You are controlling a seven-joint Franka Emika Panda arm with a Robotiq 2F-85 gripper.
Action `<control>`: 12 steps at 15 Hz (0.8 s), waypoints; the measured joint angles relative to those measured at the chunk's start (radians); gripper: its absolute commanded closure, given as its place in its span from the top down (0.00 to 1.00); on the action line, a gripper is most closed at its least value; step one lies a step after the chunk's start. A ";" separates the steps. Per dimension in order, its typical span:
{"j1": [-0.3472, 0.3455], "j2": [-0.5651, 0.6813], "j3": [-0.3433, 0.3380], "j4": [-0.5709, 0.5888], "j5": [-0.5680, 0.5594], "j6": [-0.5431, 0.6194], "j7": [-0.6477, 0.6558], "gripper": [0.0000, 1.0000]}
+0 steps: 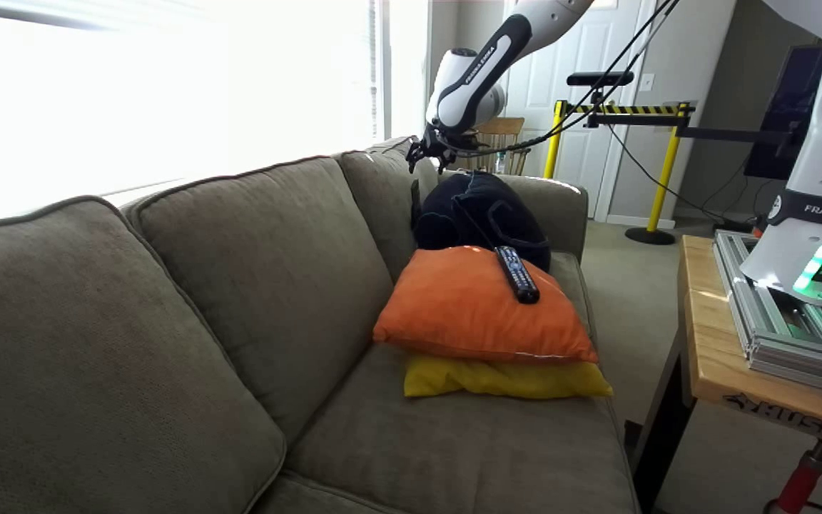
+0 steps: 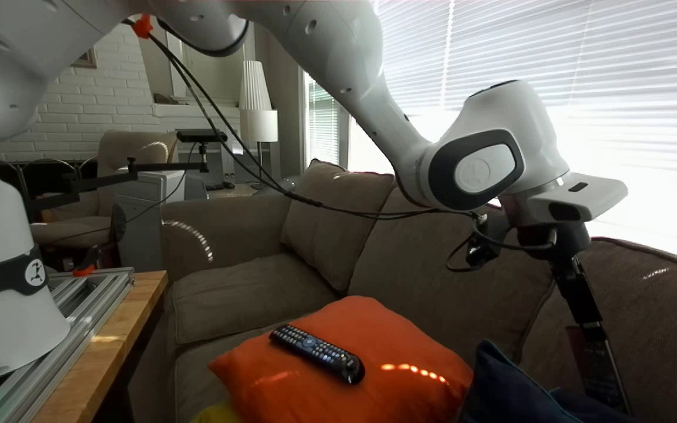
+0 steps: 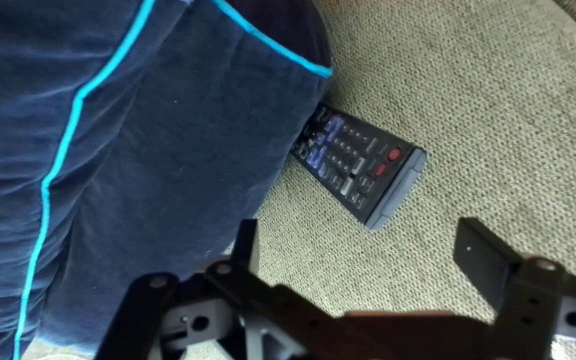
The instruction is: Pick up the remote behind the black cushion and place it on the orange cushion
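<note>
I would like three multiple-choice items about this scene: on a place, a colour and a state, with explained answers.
1. Where is the yellow cushion relative to the orange cushion? A beneath; B on top; C far away.
2. Colour of the trim on the black cushion? A red; B white; C bright blue.
3. State of the claw? A shut, holding something; B open; C shut, empty.

1 A: yellow shows below orange; 2 C: plain in the wrist view; 3 B: there the jaws stand wide apart, remote not between.
</note>
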 measured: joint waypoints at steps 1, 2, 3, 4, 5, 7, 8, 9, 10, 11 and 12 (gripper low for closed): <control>0.000 0.028 0.000 0.033 0.012 -0.001 0.001 1.00; 0.000 0.055 0.001 0.064 0.022 -0.003 0.001 1.00; 0.000 0.079 0.001 0.095 0.032 -0.009 0.003 1.00; 0.000 0.101 0.001 0.125 0.038 -0.018 0.007 1.00; -0.001 0.120 0.000 0.154 0.041 -0.030 0.014 0.75; -0.002 0.158 -0.001 0.211 0.042 -0.054 0.027 0.66; -0.003 0.175 -0.002 0.238 0.042 -0.069 0.032 0.59; -0.004 0.191 -0.003 0.264 0.042 -0.084 0.037 0.51; -0.005 0.206 -0.005 0.288 0.042 -0.096 0.041 0.44; -0.005 0.219 -0.008 0.309 0.042 -0.108 0.046 0.36; -0.006 0.230 -0.011 0.328 0.042 -0.119 0.050 0.30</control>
